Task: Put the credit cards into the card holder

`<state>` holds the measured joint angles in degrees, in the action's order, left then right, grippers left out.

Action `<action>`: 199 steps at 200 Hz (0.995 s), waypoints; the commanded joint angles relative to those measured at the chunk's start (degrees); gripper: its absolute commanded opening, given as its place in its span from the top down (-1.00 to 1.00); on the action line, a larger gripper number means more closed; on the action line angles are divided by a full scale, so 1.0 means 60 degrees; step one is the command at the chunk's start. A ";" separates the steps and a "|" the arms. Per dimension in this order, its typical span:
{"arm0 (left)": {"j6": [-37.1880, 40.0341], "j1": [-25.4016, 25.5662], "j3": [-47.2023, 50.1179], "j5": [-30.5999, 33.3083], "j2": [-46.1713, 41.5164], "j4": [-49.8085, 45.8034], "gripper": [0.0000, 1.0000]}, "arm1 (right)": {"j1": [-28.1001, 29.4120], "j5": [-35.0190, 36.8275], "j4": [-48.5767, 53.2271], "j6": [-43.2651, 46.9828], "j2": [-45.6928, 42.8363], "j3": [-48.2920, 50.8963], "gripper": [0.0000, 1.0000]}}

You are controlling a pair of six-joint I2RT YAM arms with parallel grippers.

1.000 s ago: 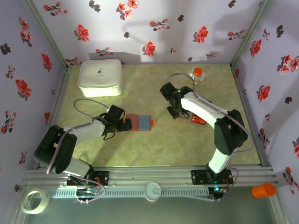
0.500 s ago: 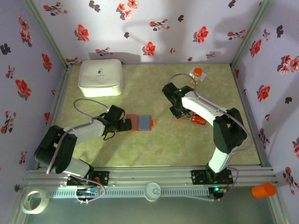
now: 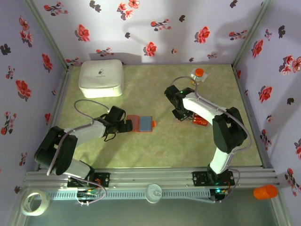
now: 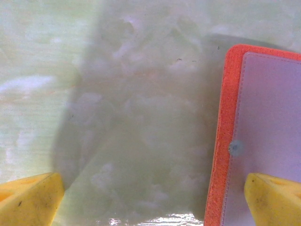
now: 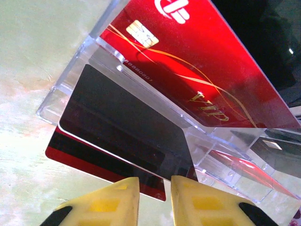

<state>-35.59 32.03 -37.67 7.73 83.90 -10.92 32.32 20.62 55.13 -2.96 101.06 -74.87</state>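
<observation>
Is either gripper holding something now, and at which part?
Left gripper: open, nothing held. Right gripper: almost shut on the corner of a red card; a true grip cannot be told.

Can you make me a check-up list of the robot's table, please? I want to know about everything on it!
Surface: pale green marbled table, flat, no spills seen.
Job's things: card holder lying open; credit cards, red and black, sitting in a clear stand.
Clutter: white box and orange-capped bottle at the back; tape roll off the table at the front.
Grippers: left end effector wide open, one finger above the card holder; right end effector nearly closed at a card's corner, grip unclear.
Cables: grey cable loops up on the left side.
Surroundings: flowered walls; metal rail in front.
</observation>
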 commanded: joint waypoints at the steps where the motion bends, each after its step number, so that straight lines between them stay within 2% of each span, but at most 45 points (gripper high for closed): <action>1: 0.0130 -0.0036 0.0111 0.0133 0.0237 0.0025 -1.00 | -0.0068 0.0005 -0.0114 0.0098 0.0086 -0.0100 0.61; 44: 0.0102 -0.0036 0.0100 0.0133 0.0233 0.0032 -1.00 | -0.0085 0.0055 -0.0143 0.0142 0.0226 -0.0343 0.62; 68: 0.0102 -0.0034 0.0110 0.0132 0.0226 0.0032 -0.99 | -0.0083 0.0036 -0.0120 0.0142 0.0152 -0.0433 0.48; 134: 0.0080 -0.0043 0.0091 0.0090 0.0323 0.0098 -1.00 | -0.0083 0.0192 -0.0109 0.0272 -0.0328 -0.0360 0.29; 199: 0.0041 -0.0035 0.0102 0.0060 0.0313 0.0120 -1.00 | -0.0083 0.0039 -0.0144 0.0478 -0.0064 -0.0323 0.26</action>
<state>-35.62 32.03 -37.67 7.79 84.09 -10.74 32.23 20.82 54.24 -1.41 100.88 -76.07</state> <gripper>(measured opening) 0.998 0.365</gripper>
